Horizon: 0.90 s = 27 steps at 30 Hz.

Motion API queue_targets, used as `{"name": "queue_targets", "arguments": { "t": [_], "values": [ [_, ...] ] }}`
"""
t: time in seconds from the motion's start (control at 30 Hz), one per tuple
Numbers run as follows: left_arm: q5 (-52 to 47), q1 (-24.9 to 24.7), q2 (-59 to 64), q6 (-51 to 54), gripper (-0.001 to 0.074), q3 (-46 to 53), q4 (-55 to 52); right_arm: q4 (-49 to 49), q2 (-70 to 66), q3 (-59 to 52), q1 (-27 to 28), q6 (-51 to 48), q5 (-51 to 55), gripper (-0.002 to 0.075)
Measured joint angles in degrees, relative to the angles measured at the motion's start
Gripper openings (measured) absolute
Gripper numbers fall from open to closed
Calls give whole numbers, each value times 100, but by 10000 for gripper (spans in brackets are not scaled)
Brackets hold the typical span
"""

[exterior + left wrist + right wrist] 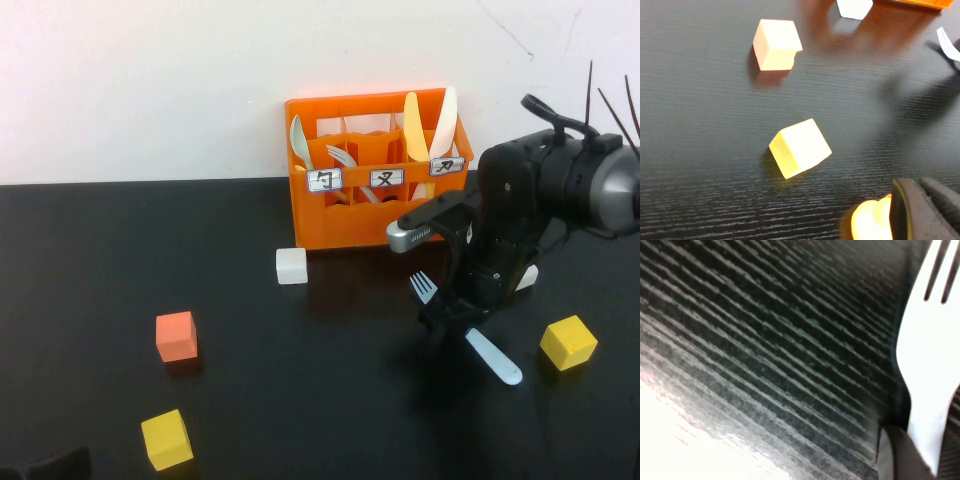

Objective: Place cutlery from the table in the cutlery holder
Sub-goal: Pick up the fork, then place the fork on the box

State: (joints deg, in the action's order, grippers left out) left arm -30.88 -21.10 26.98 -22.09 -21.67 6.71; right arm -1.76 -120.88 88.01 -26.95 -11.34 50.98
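1. Nearest to the robot, the left gripper [920, 210] is hovering well above the table's near-left corner. It is clenched and grasping nothing; I judge it is parking there so the other arm is getting free room.
2. Just beyond it, a yellow cube [166, 439] and an orange cube [176, 336] are lying on the black table [90, 260], well apart from the cutlery. They are not belonging to the task.
3. On the right side, a second yellow cube [568, 342] is resting near the fork's handle end.
4. The right gripper [452, 312] is gripping the blue fork [494, 356], which is lying flat on the table in front of the holder. In the right wrist view a finger [897, 457] is lying against the fork's neck, so the jaws are closed on the fork around its middle. The tines are pointing toward the holder, the handle toward the robot.
5. I judge the middle is being taken so the fork is not tipping when lifted.
6. Further back, a white block [291, 266] is standing just beside the holder's front-left corner.
7. Farthest, the orange holder [320, 230] is standing against the wall, already keeping a spoon [298, 140], a fork [343, 156] and knives [430, 125] upright in separate compartments.
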Motion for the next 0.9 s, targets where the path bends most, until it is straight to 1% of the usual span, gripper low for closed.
{"name": "queue_targets", "arguments": {
  "t": [0.27, 0.6, 0.73, 0.9],
  "values": [
    [12, 0, 0, -11, -1, 0, 0, -70, 49, -13, -35, -133, 22, 131],
    [12, 0, 0, 14, -1, 0, 0, -551, 707, -96, -628, -472, 152, 131],
    [12, 0, 0, 72, -1, 0, 0, -631, 1152, -96, -695, -486, -297, 131],
    [33, 0, 0, 83, -1, 0, 0, -631, 1583, -104, -695, -486, -1404, 131]
  ]
}}
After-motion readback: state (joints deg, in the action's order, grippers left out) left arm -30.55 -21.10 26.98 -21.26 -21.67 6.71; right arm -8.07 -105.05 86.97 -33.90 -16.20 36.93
